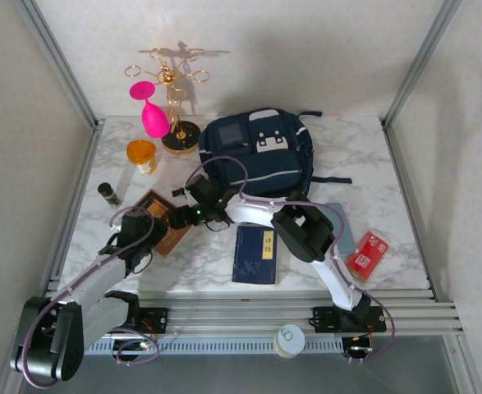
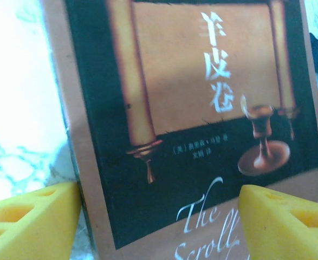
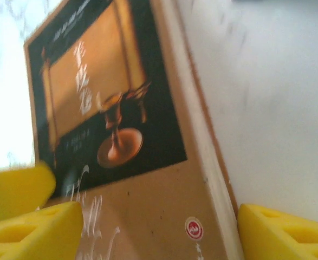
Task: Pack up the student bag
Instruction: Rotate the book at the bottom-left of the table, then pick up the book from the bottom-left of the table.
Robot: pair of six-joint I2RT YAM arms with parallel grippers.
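Observation:
The student bag (image 1: pixel 257 152), a large navy backpack, lies flat at the back middle of the table. In front of it to the left lies a brown book (image 1: pixel 155 203) with a scroll and goblet on its cover (image 2: pixel 202 97) (image 3: pixel 104 108). My left gripper (image 1: pixel 149 236) (image 2: pixel 160 189) hovers open over the book's near end, one yellow finger (image 2: pixel 31 222) beside its edge and the other on the cover side. My right gripper (image 1: pixel 181 217) (image 3: pixel 160 211) is open low over the same book, one finger (image 3: pixel 283 233) past its page edge above the table.
A small navy book (image 1: pixel 254 254) lies at the front middle, a red packet (image 1: pixel 368 254) at the front right. An orange cup (image 1: pixel 142 154), pink goblet (image 1: pixel 153 115), gold stand (image 1: pixel 179 98) and dark little bottle (image 1: pixel 108 194) stand at the back left.

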